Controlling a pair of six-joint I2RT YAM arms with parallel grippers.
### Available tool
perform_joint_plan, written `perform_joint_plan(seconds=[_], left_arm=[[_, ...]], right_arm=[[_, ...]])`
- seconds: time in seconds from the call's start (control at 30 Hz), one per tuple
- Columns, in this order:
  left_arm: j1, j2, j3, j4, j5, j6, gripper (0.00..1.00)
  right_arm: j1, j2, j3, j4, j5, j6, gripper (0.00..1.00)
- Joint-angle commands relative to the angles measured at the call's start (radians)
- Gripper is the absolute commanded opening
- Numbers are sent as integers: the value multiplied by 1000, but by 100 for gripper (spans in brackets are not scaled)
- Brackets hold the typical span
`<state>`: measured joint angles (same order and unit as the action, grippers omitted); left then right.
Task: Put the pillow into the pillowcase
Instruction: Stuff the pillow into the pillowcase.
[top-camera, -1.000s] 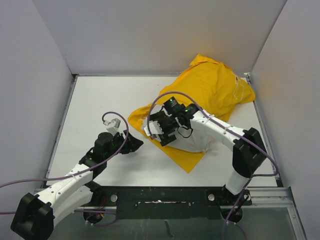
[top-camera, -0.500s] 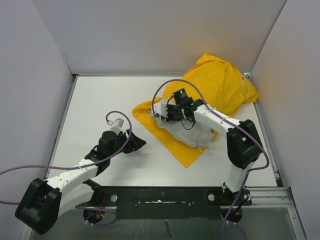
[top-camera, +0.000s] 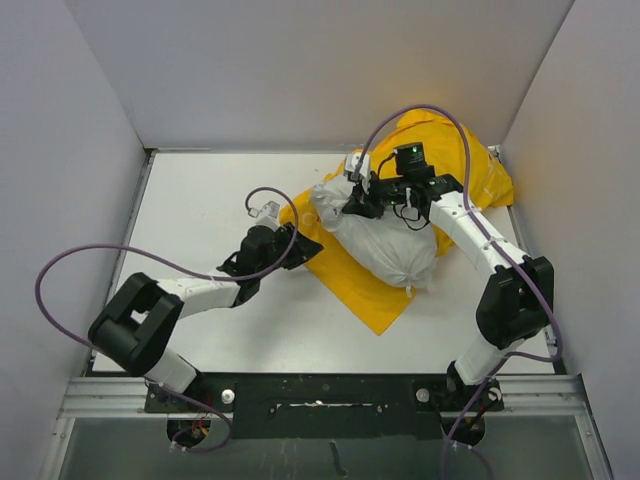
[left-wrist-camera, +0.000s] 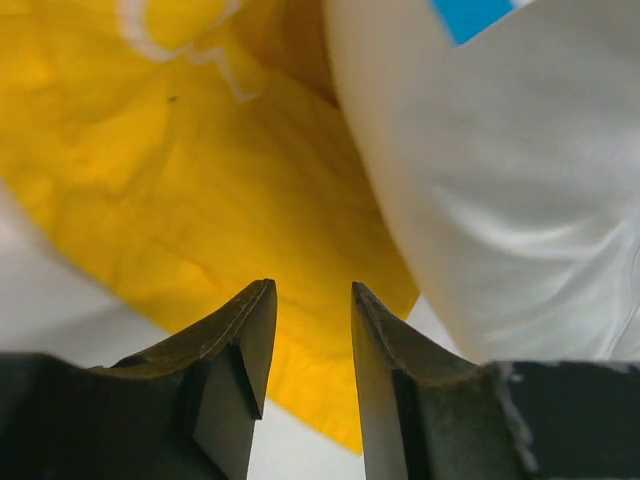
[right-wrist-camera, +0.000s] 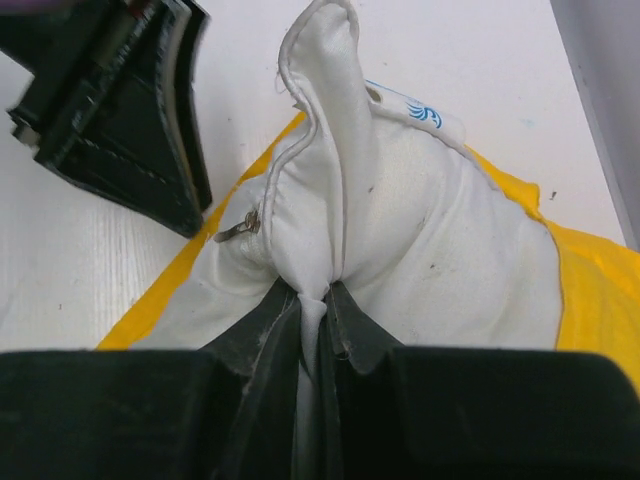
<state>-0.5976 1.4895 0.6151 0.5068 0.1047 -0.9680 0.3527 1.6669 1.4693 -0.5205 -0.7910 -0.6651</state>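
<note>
The pillow (top-camera: 385, 240) lies on top of the pillowcase (top-camera: 352, 288), not inside it. Its long axis runs on a diagonal from far-left to near-right. The right gripper (right-wrist-camera: 322, 295) is pressed together on a fold of white fabric at the pillow's far-left corner, beside a small zip pull, and that corner is drawn up into a peak.

The left gripper (left-wrist-camera: 312, 290) sits low at the left edge of the yellow cloth with its jaws a little apart. From its own camera, yellow fabric shows in the gap and beyond it, and the pillow's white flank lies off to its right. I cannot tell from this blurred, close view whether the cloth's edge lies between the fingers or only beyond them, though nothing looks pinched.

So the left arm is the nearer one to the case's free edge, and the pillow lies just to the right of and beyond that gripper. The coming move probably turns on catching that edge while the right arm steers the held corner.

The table (top-camera: 200, 200) is smooth and white. It has bare room to the left, while the bulk of the case is bunched against the far-right corner of the grey walls (top-camera: 330, 70), which leaves little slack there
</note>
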Motion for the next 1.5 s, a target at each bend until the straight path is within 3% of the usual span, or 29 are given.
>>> perform_joint_plan(seconds=[0.0,0.07,0.2,0.43,0.73,0.93,1.13,1.37,1.47], left_arm=[[-85,139,144,144,-124,-17,40],[-109,215,180,211,-163,-8,47],[-132,346,266,288,-244,-23,51],[-143,406,321,289,-424,-24,65],[-158,532,486,212,-369,-58,79],[-164,603,536,116,-450,-110,78],[-165,605,560,78,-523,-121,58],[-156,671,633,121,-493,-85,67],[-159,708,679,115,-492,-87,64]], right_arm=[[-17,-38,60,32,-90,81,0],[-25,-36,84,25,-107,105,0],[-42,-21,142,10,-143,154,0],[-59,-33,169,18,-181,205,0],[-61,-57,170,39,-216,263,0],[-61,-78,161,54,-230,297,0],[-64,-100,161,54,-241,314,0],[-64,-110,136,76,-248,343,0],[-66,-117,125,81,-244,344,0]])
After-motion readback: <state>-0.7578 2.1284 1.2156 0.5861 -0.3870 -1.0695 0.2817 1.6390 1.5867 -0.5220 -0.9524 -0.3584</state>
